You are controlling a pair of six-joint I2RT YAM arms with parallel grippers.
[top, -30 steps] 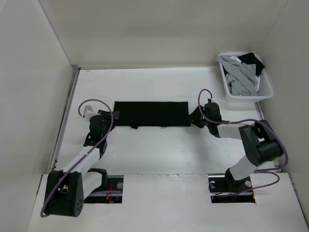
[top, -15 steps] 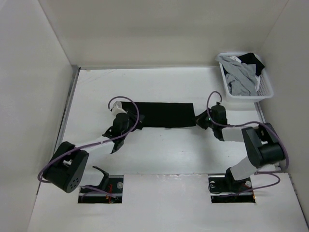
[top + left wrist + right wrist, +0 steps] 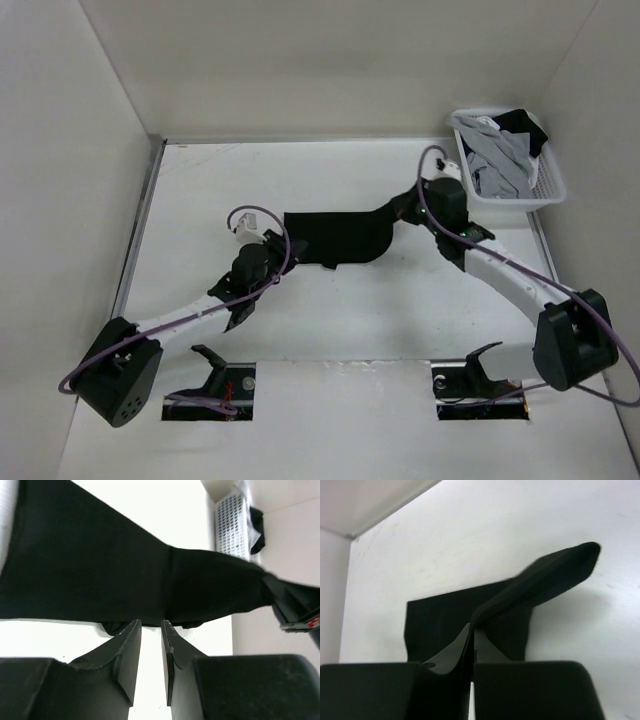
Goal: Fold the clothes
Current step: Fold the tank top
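Observation:
The clothes, a black T-shirt (image 3: 335, 236) folded into a strip, lie mid-table. My right gripper (image 3: 398, 213) is shut on the strip's right end and holds it raised off the table. In the right wrist view the fingers (image 3: 472, 627) pinch a lifted fold of the T-shirt (image 3: 540, 577), with the rest of it flat below. My left gripper (image 3: 277, 250) hovers at the strip's near left edge. In the left wrist view its fingertips (image 3: 151, 623) stand slightly apart at the T-shirt's (image 3: 100, 570) hem, and bare table shows between them.
A white mesh basket (image 3: 548, 190) stands at the back right corner holding a light grey garment (image 3: 497, 160) and a dark item. The basket (image 3: 232, 525) also shows in the left wrist view. White walls close in the table on three sides.
My right gripper has shut on the shirt's right end and lifted it up and back. The left arm swung right to the strip's near left edge. The strip has shifted right.

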